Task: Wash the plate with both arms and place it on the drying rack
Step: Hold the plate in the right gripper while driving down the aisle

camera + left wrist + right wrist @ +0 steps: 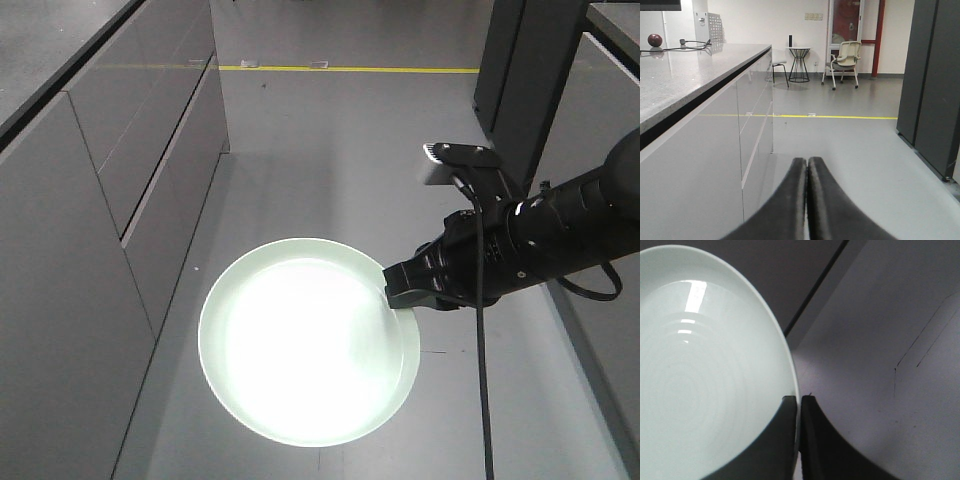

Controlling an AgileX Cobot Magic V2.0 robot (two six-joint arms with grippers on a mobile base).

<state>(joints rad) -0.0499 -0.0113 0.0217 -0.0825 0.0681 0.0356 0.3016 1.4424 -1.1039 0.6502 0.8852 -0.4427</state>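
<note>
The pale mint-green plate (pixel 305 345) hangs in the air above the grey floor, its face turned up toward the front camera. My right gripper (pixel 400 292) is shut on the plate's right rim, the black right arm (pixel 560 235) reaching in from the right. In the right wrist view the plate (pixel 700 370) fills the left half, and the right gripper (pixel 799 401) pinches its thin edge between the two fingers. My left gripper (pixel 807 162) is shut with nothing between its fingers, pointing along the floor beside the counter. The drying rack is out of view.
A long grey cabinet run with a speckled countertop (pixel 685 75) lines the left side. A dark tall cabinet (pixel 530 70) stands at the right. A yellow floor line (pixel 350 69) crosses ahead. A chair (pixel 846 62) and a small round table (pixel 799 62) stand far back.
</note>
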